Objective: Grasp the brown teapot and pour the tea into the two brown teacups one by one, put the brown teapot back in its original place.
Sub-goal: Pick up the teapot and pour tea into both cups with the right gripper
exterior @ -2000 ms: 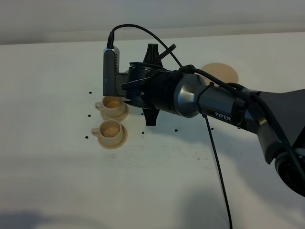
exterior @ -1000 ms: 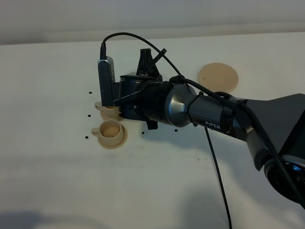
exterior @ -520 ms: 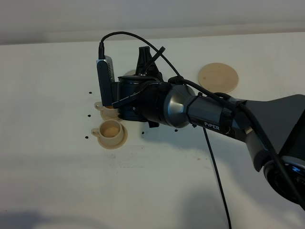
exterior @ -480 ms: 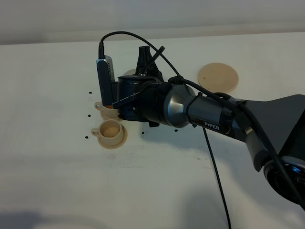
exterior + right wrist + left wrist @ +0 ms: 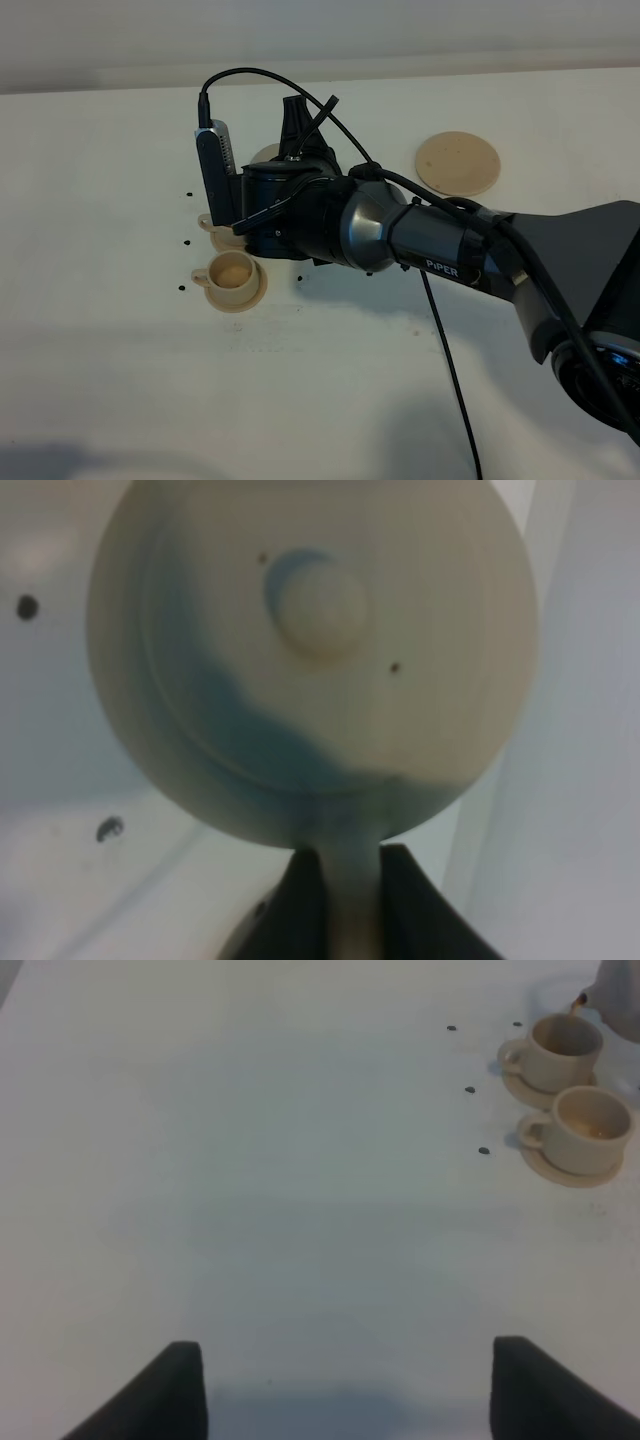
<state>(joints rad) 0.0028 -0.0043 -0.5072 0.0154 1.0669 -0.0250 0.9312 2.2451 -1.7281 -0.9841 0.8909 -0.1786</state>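
Above far teacup (image 5: 562,1048), brown teapot (image 5: 310,680); wide tabletop (image 5: 250,1210) all around.

You have a white matte surface (image 5: 120,380) filling nearly all of the high view. Small dark dots (image 5: 187,242) are marked on it. Three sit in a loose column toward the left, and a fourth lies off to their right. Your left wrist view picks up four such dots. A pale grey wall (image 5: 420,30) runs along the surface's far edge. A soft shadow (image 5: 60,465) darkens its near left corner.
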